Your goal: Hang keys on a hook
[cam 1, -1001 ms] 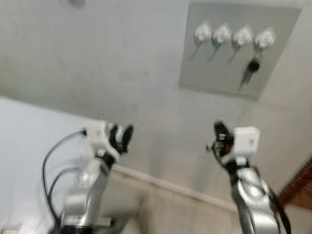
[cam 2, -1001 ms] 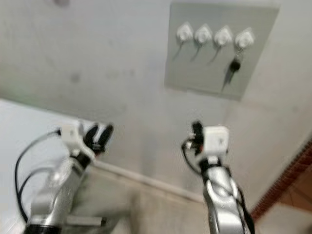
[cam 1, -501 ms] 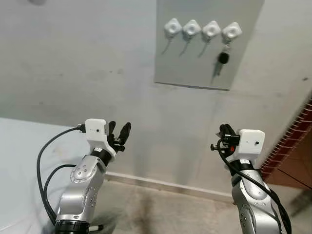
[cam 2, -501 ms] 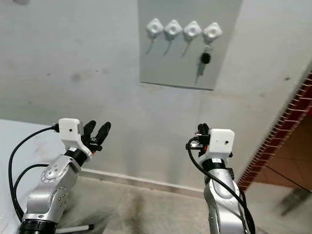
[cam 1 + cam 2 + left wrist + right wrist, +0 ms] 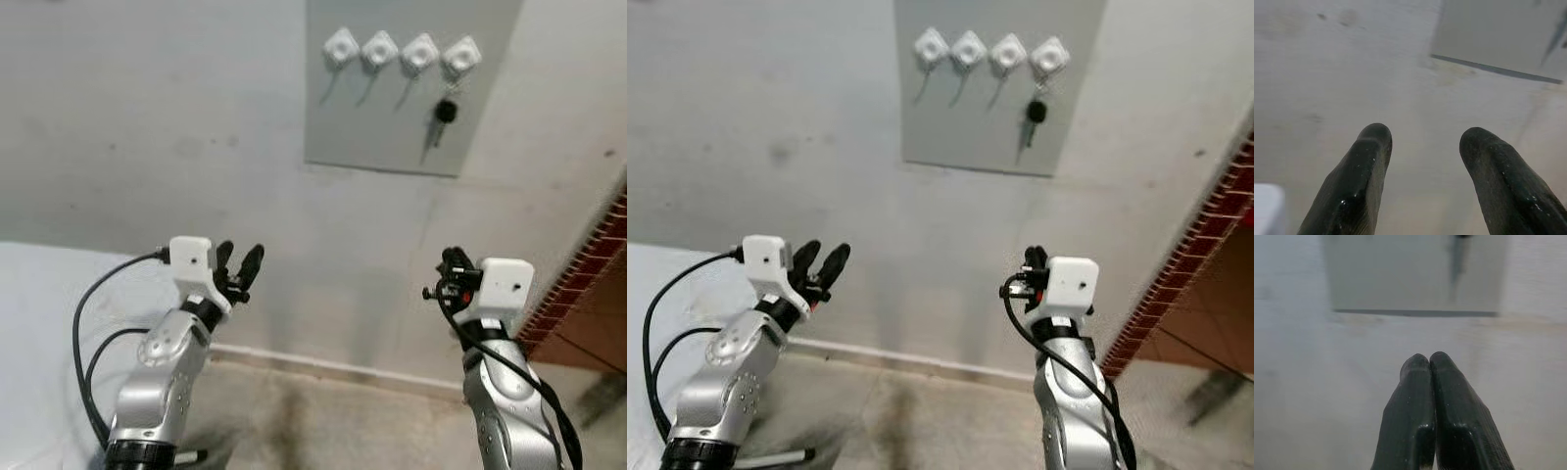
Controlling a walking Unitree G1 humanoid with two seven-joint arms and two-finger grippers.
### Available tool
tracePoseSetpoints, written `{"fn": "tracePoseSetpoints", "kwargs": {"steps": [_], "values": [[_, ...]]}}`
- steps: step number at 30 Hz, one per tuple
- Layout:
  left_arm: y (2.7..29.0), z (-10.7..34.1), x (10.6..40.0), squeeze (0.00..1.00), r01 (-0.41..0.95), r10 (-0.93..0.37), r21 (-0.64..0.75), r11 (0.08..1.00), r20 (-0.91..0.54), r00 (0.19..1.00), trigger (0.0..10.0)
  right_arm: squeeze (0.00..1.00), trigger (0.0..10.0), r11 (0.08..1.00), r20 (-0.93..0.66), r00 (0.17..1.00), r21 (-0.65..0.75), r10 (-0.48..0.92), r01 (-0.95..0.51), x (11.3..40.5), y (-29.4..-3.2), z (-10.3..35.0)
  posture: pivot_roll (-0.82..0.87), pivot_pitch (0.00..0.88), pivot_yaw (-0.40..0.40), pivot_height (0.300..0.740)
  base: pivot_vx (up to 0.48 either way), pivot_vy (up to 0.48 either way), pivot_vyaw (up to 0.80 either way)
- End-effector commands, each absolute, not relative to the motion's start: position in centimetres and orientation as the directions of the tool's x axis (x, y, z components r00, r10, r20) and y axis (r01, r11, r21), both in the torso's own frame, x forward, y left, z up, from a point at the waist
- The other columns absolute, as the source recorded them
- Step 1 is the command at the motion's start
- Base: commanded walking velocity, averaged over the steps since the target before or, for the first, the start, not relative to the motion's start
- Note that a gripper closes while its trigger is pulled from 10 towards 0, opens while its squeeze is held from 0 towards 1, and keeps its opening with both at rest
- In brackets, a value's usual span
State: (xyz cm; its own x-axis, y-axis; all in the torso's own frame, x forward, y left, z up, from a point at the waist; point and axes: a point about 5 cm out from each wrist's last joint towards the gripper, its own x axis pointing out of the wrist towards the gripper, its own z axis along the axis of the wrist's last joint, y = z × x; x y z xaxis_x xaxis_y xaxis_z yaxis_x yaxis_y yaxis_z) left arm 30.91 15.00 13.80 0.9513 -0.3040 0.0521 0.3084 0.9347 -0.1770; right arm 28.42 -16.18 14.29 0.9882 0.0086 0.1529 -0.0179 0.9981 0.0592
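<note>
A black-headed key [image 5: 444, 115] hangs from the rightmost of several white hooks [image 5: 460, 55] on a grey wall panel [image 5: 392, 127]. The other hooks [image 5: 380, 48] carry nothing. My left gripper [image 5: 239, 266] is raised well below and left of the panel, open, with nothing between its fingers [image 5: 1364, 166]. My right gripper [image 5: 452, 264] is raised below the panel's right side, shut and holding nothing; its fingertips [image 5: 1429, 363] are pressed together and point at the wall under the panel's lower edge [image 5: 1415, 312].
A grey plastered wall [image 5: 147, 127] fills the space ahead, with a skirting line [image 5: 323, 364] at the floor. A brick wall edge [image 5: 588, 294] stands at the right. A pale surface [image 5: 39, 323] lies at the left.
The camera has swung and steadied from a tilted, blurred view; the panel now sits slightly higher in frame. Both arms hold about the same raised pose.
</note>
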Motion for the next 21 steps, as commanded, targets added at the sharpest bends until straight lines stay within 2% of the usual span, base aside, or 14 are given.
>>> {"fn": "tracePoseSetpoints", "kwargs": {"steps": [1,21], "values": [[14.95,14.10,31.01,0.00,0.327,-0.323,-0.157,0.932,0.053,0.945,10.0,0.00,10.0,0.998,0.182,0.983,0.061,0.020,-0.031,28.42,-15.80,14.81,0.13,0.000,0.036,0.736,0.446,0.000,0.00],[14.66,13.96,30.98,0.00,0.347,-0.345,-0.141,0.927,0.040,0.938,10.0,0.00,10.0,0.997,0.186,0.982,0.066,0.020,-0.033,28.34,-15.63,14.64,0.13,0.000,0.042,0.736,0.464,0.000,0.00]]}}
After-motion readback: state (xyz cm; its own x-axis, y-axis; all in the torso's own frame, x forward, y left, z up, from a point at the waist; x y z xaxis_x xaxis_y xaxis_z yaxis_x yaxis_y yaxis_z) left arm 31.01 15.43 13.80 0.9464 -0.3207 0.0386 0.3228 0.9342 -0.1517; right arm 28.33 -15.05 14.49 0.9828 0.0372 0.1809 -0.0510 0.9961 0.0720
